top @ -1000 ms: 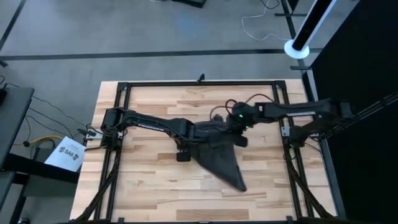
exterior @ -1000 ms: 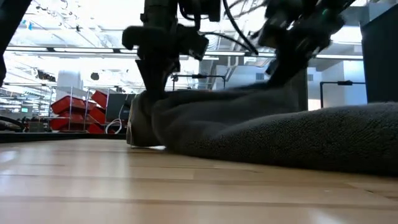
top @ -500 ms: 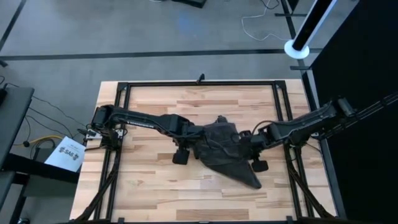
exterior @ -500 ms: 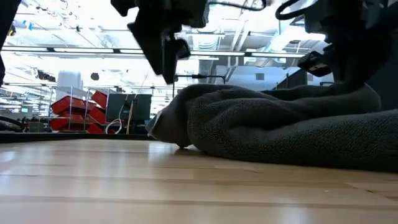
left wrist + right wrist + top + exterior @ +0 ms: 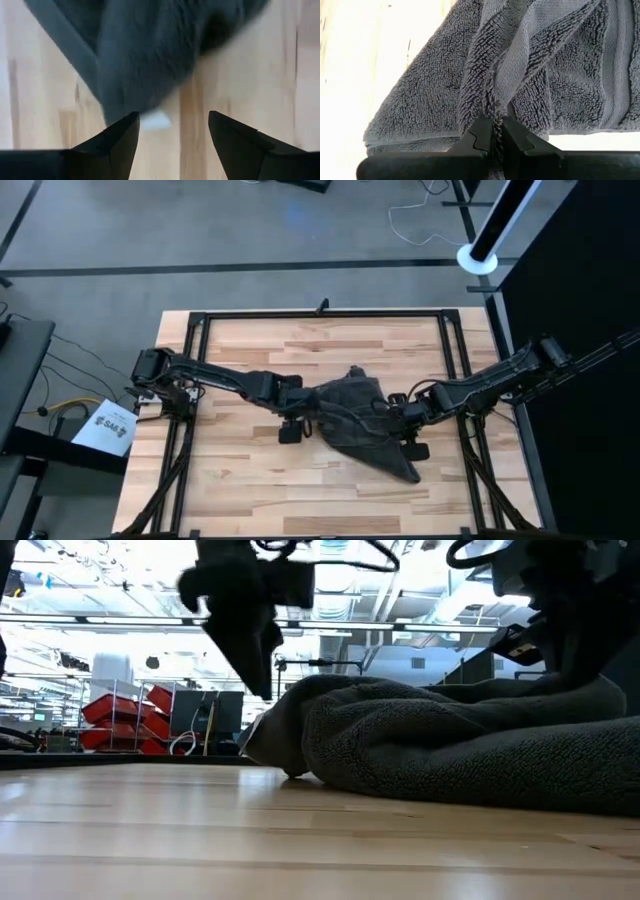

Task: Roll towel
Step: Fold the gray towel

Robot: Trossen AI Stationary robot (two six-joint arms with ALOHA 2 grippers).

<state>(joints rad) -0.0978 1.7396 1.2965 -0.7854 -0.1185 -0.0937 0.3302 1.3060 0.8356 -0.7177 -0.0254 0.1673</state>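
towel (image 5: pixel 362 420): dark grey terry cloth, bunched in a rumpled heap a little right of the table's centre, one pointed end trailing toward the near right corner; in the low view (image 5: pixel 450 745) it lies as a thick folded mound on the wood; a small white label (image 5: pixel 156 120) shows at one edge.
table (image 5: pixel 230 480): light wooden planks inside a black frame.
left gripper (image 5: pixel 172 135): at the heap's left edge, above the wood; fingers (image 5: pixel 117 140) spread apart, nothing between them, the label and the towel's edge just ahead of the tips.
right gripper (image 5: pixel 497 132): at the heap's right edge, toward the table's right edge; fingers (image 5: pixel 480 132) pinched together on a raised fold of the towel, terry pile squeezed between the tips.
left arm (image 5: pixel 220 380): reaches in from the table's left edge.
right arm (image 5: pixel 490 385): reaches in from the right edge.
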